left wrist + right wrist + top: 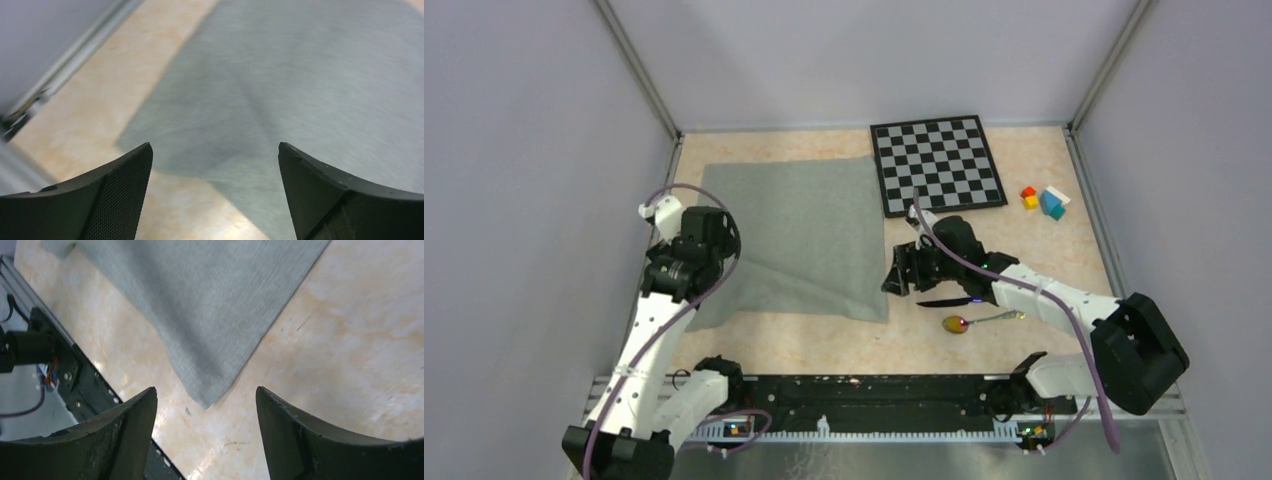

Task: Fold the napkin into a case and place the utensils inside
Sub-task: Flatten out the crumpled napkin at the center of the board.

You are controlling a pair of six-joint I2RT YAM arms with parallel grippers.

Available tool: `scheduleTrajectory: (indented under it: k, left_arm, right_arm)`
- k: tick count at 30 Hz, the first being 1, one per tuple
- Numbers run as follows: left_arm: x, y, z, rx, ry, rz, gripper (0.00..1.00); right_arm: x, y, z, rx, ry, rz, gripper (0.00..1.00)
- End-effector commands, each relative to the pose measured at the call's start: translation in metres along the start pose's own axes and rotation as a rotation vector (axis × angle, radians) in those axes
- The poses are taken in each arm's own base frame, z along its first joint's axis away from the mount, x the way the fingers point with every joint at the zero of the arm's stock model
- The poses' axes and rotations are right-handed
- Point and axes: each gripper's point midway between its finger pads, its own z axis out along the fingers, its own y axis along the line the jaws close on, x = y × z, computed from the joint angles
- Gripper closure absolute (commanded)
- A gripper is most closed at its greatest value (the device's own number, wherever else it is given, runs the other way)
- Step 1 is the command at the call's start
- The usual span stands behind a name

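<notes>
left tool (215, 148): jaws wide, holding nothing; napkin (794, 230) edge lies beneath it.
right tool (206, 391): jaws apart, empty; napkin's near corner just under it.
utensils: knife (949, 301) and spoon (979, 320) on tabletop (1064, 260), beside right tool.
progress: seemingly early; napkin spread, no case, utensils outside.

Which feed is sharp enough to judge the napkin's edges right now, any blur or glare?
Left wrist: the napkin is smeared by motion blur, edges soft. Right wrist: its corner reads fairly crisp, with a bright sheen on the table beside it. Top external: evenly lit, sharp, no glare; best for edges.
</notes>
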Motion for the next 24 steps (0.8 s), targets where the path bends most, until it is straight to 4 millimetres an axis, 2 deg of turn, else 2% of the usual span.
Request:
scheduleTrajectory:
  k: [1, 2, 4, 5, 8, 11, 15, 24]
  left_arm:
    - [-0.037, -0.114, -0.017, 0.539, -0.110, 0.085, 0.01]
    - [-0.037, -0.129, -0.015, 0.574, -0.092, 0.109, 0.01]
    - [-0.034, -0.152, -0.002, 0.589, -0.031, 0.147, 0.02]
    - [-0.022, -0.160, 0.018, 0.546, 0.035, 0.166, 0.01]
    - [-0.004, -0.179, 0.056, 0.535, 0.181, 0.174, 0.01]
    - [0.014, -0.193, 0.086, 0.567, 0.295, 0.118, 0.01]
    - [0.035, -0.203, 0.116, 0.604, 0.381, 0.045, 0.01]
    - [0.067, -0.196, 0.176, 0.508, 0.430, -0.025, 0.01]
  right_arm:
    - [-0.090, 0.003, -0.003, 0.032, -0.289, -0.001, 0.29]
    - [-0.104, -0.002, 0.003, 0.067, -0.318, 0.030, 0.31]
    - [-0.117, -0.014, 0.021, 0.130, -0.302, 0.088, 0.39]
    - [-0.119, -0.018, 0.032, 0.148, -0.286, 0.120, 0.43]
    - [-0.125, -0.030, 0.065, 0.182, -0.242, 0.155, 0.54]
    - [-0.129, -0.049, 0.093, 0.261, -0.213, 0.154, 0.60]
    - [-0.124, -0.079, 0.123, 0.354, -0.167, 0.131, 0.63]
    - [-0.116, -0.131, 0.162, 0.515, -0.070, 0.022, 0.64]
